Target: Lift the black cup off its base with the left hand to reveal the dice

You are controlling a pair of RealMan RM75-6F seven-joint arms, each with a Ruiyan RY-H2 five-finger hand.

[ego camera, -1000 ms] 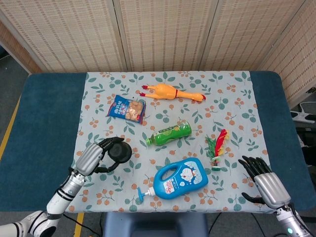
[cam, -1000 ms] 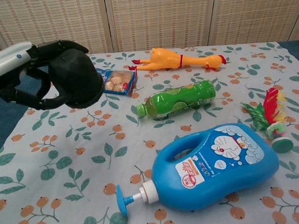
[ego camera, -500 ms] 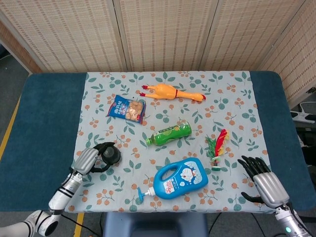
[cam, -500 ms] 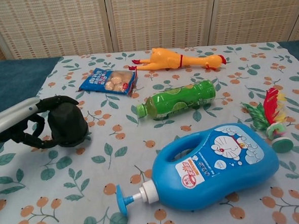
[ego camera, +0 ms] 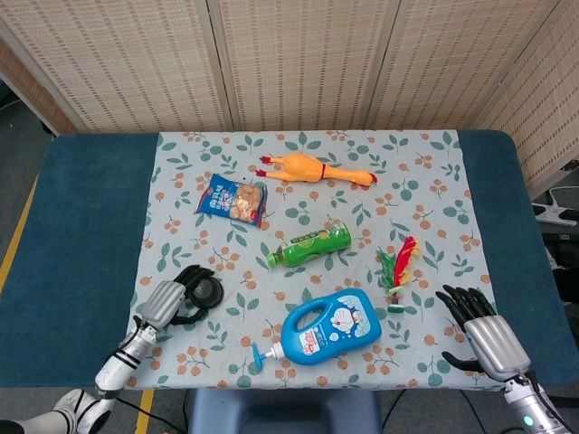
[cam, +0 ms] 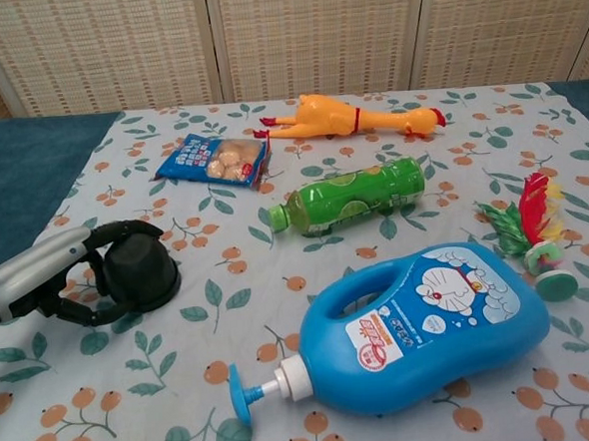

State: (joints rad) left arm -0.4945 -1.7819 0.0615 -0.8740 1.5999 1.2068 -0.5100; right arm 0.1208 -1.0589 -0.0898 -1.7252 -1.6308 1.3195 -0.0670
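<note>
My left hand (cam: 53, 280) has its fingers curled round the black cup (cam: 138, 274), which stands mouth-down on the floral cloth (ego camera: 425, 208) near the front left corner; from the head view the cup (ego camera: 207, 291) sits just beside the hand (ego camera: 167, 301), fingers wrapped on its left side. I cannot tell whether a base lies beneath it. My right hand (ego camera: 484, 334) rests at the cloth's front right corner, fingers spread apart and holding nothing. Between them lies the blue pump bottle (cam: 421, 328) on its side, with the green bottle (cam: 353, 199) behind it, a shuttlecock (cam: 527, 228) to the right, a snack pack (cam: 211, 160) and a rubber chicken (cam: 353, 117) further back.
</note>
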